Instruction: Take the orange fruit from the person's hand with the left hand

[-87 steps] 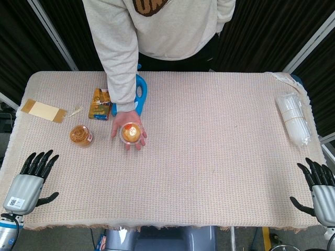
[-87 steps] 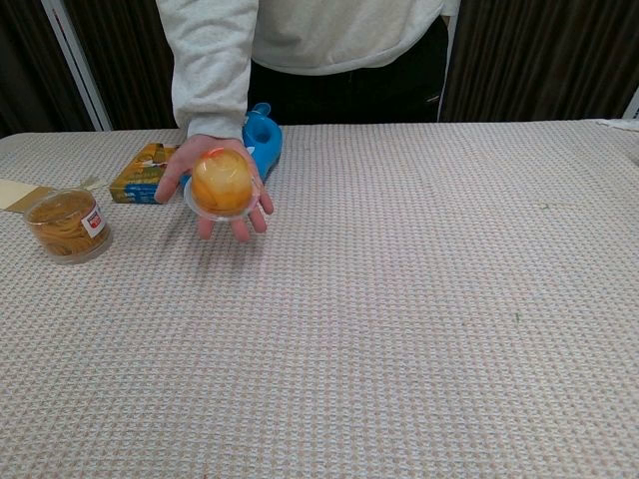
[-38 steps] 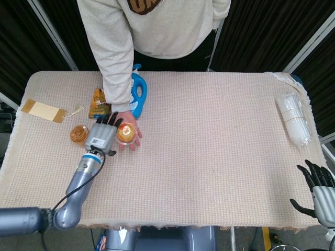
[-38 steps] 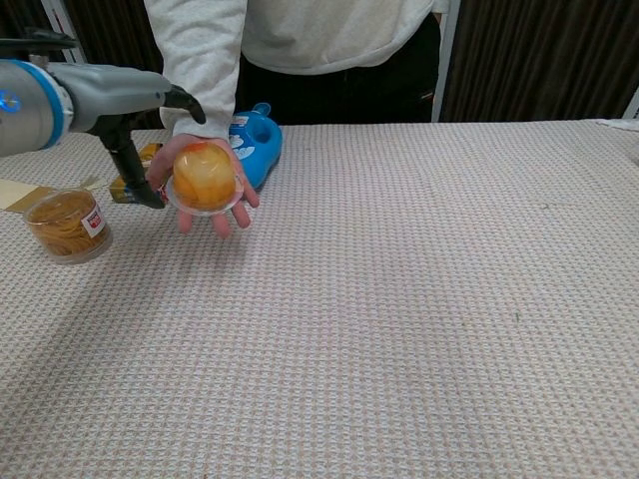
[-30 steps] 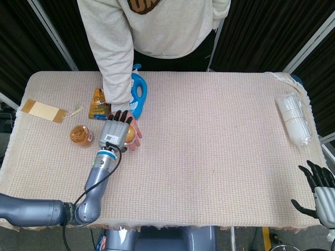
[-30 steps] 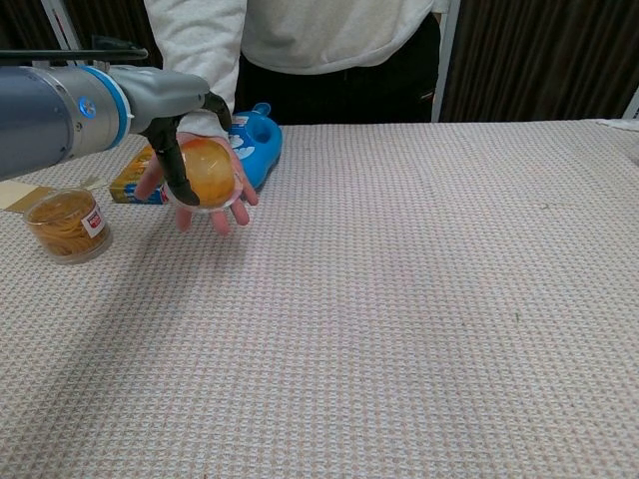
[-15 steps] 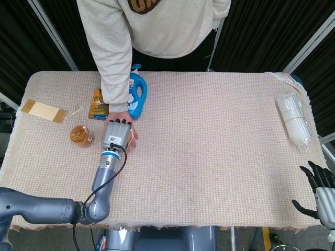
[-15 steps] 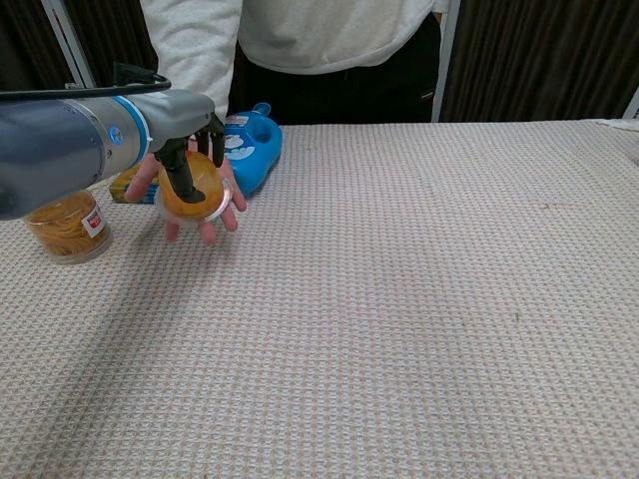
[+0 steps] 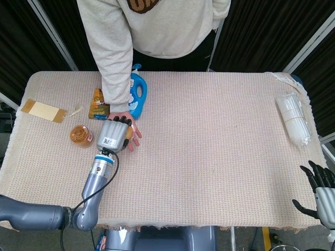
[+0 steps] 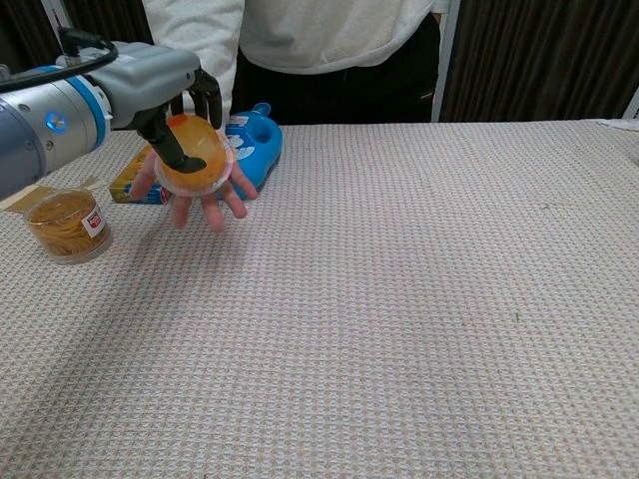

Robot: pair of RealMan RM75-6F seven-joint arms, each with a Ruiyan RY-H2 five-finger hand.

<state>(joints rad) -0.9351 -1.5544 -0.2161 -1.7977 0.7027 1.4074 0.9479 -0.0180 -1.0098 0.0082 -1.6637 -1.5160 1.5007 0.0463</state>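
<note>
Grasp step is basically happening right now: left hand (image 10: 165, 100) is draped over the orange fruit (image 10: 193, 155) from above, dark fingers (image 10: 172, 145) curled around its sides, so I'd call it held, though it looks like it's sitting in a clear plastic cup and still rests on the person's hand (image 10: 195, 195), whose palm is up and fingers spread under it. From the head view the robot hand covers nearly all of the fruit, so how firm the grip is I can't tell. Next move, I reckon, is a straight lift up and off the palm before going anywhere sideways, keeping the squeeze gentle since that cup looks slippery. Room-wise: blue bottle (image 10: 250, 145) is just behind, a yellow box (image 10: 140, 175) and a jar (image 10: 68, 225) sit to the left, so pulling back toward the robot or rightward over the bare counter (image 10: 419, 299) is the clear path. Right hand (image 9: 320, 192) is way off at the far counter corner, fingers spread, holding nothing.
</note>
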